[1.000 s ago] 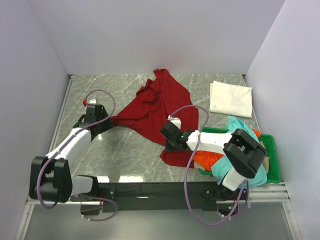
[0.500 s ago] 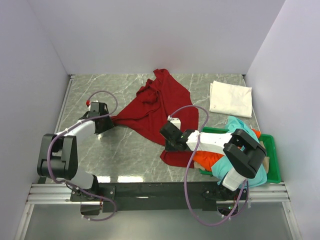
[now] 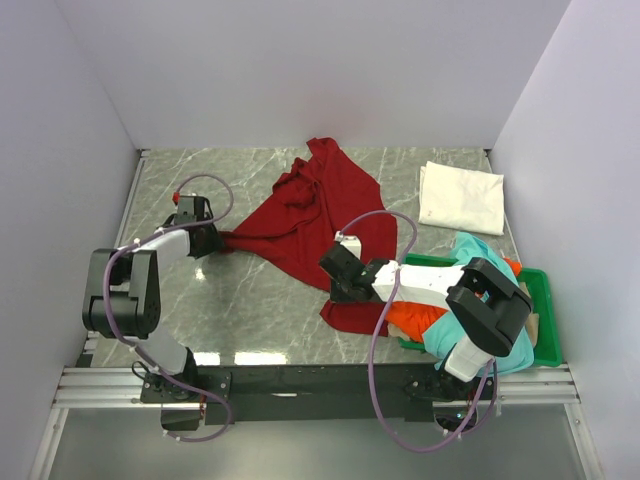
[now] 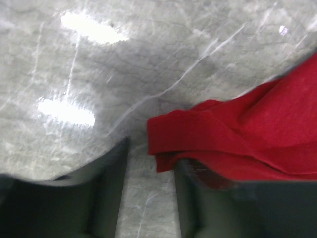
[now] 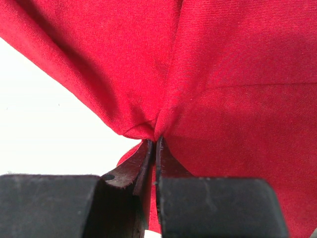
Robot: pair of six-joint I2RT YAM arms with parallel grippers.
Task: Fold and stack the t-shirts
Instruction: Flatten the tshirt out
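A large dark red t-shirt (image 3: 320,210) lies spread and rumpled across the middle of the table. My left gripper (image 3: 213,241) is open at its left corner. In the left wrist view that corner (image 4: 208,134) lies just ahead of the open jaws (image 4: 151,158) and over the right finger. My right gripper (image 3: 338,288) is shut on a pinch of the red shirt's near edge (image 5: 223,89). A white t-shirt (image 3: 460,197) lies folded at the back right. An orange t-shirt (image 3: 415,318) and a teal t-shirt (image 3: 482,248) lie bunched under my right arm.
A green plastic tray (image 3: 541,292) at the near right holds the orange and teal shirts. White walls enclose the table on the left, back and right. The black arm rail runs along the near edge.
My left arm has moved away from the left edge and lowered its gripper to the red shirt's left corner. The right arm and the shirts have not moved.
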